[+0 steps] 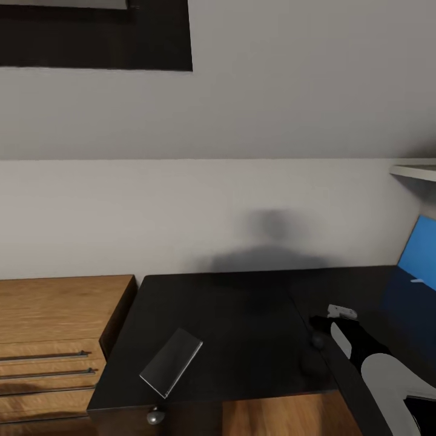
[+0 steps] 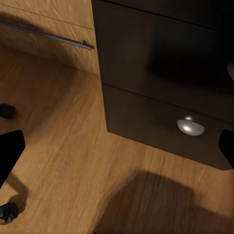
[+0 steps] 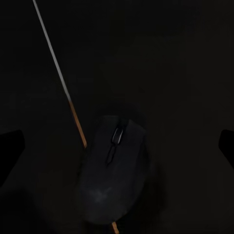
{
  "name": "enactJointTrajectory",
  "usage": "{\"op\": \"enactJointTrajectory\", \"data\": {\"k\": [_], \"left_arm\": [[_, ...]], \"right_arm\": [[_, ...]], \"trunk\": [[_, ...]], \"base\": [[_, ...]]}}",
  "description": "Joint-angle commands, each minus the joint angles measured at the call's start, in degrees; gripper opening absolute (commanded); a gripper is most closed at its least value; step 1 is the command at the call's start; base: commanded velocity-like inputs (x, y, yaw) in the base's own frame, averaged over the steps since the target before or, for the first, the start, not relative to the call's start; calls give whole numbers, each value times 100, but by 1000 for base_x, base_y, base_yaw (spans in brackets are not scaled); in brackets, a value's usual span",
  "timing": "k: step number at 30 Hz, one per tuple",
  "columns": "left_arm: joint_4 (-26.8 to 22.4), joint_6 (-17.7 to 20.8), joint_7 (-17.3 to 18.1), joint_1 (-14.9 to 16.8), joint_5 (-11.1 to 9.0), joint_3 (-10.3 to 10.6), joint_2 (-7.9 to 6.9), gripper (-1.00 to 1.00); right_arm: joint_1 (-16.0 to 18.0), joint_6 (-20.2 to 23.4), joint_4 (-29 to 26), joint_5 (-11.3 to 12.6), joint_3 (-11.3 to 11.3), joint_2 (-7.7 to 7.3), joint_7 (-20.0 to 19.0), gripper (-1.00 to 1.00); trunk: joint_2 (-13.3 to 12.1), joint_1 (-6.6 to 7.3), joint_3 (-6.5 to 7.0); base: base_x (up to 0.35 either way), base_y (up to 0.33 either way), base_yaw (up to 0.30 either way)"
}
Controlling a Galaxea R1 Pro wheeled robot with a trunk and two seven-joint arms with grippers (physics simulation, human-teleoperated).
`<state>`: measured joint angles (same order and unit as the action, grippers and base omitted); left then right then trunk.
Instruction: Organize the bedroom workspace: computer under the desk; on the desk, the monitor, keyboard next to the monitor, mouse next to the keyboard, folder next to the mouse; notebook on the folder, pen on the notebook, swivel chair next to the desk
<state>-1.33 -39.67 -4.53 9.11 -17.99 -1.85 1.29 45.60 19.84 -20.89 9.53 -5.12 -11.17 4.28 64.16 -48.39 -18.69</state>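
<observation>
At nine o'clock in the head view stands a wooden dresser [image 1: 57,330], touching the black table [image 1: 242,327]. A grey notebook [image 1: 171,361] lies at the table's seven o'clock. The left claw [image 2: 117,148] spreads wide, empty, above the wooden floor [image 2: 58,161]. The right claw [image 3: 117,148] gapes wide, empty, over the mouse [image 3: 114,175] on the table; a blue monitor [image 1: 419,251] sits at three o'clock.

- Dark, near-black desk top [image 1: 242,315]: smooth, faintly glossy.
- Black computer mouse [image 3: 114,175]: matt plastic.
- Round silvery drawer knob [image 2: 190,126]: polished metal.
- Warm brown plank floor [image 2: 63,146]: wood grain, satin.
- Light brown drawer cabinet [image 1: 54,321]: wood, thin metal bar handles.
</observation>
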Motion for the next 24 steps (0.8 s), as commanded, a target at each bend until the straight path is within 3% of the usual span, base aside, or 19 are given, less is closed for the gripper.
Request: {"op": "enactJointTrajectory", "data": {"k": [1,10,20,24], "left_arm": [[1,-15,-31,3,32,-16,0,100],[1,-15,-30,3,32,-10,3,100],[1,-15,-31,3,32,-10,2,100],[1,-15,-31,3,32,-11,1,100]], "right_arm": [[2,72,-12,62,-4,0,29,100],[2,294,-11,66,-18,-1,31,100],[2,281,-17,81,-11,1,15,100],[2,272,-19,83,-8,1,12,100]], "trunk": [[46,-23,-25],[407,-221,-187],[407,-221,-187],[567,-308,-259]], "base": [[0,0,0],[0,0,0],[0,0,0],[0,0,0]]}}
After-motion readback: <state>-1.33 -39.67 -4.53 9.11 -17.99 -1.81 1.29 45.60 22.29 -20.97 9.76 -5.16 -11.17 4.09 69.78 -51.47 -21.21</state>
